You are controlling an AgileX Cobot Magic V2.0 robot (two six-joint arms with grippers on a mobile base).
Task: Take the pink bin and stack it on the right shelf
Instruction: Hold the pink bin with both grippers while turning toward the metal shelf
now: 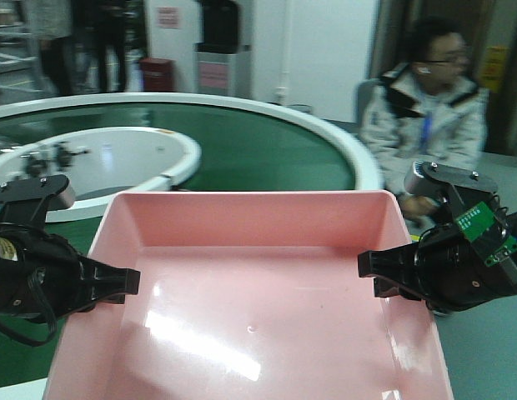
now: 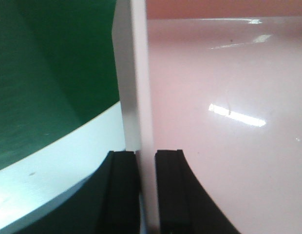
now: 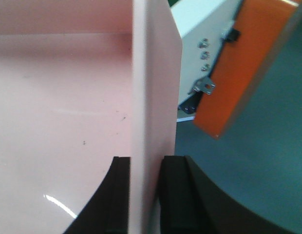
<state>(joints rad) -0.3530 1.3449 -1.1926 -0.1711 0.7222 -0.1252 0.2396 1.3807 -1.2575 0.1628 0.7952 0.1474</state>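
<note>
The pink bin (image 1: 250,308) fills the lower middle of the front view, held up in front of the camera. It is empty. My left gripper (image 1: 129,283) is shut on its left wall. My right gripper (image 1: 368,268) is shut on its right wall. In the left wrist view the black fingers (image 2: 124,195) clamp the bin's wall (image 2: 141,97). In the right wrist view the fingers (image 3: 176,195) clamp the bin's wall (image 3: 151,87) in the same way. The right shelf is not in view.
A round green conveyor belt (image 1: 267,150) with a white rim lies behind the bin. A white inner ring (image 1: 117,158) sits on its left. A seated person (image 1: 429,100) is at the back right. An orange panel (image 3: 243,63) shows in the right wrist view.
</note>
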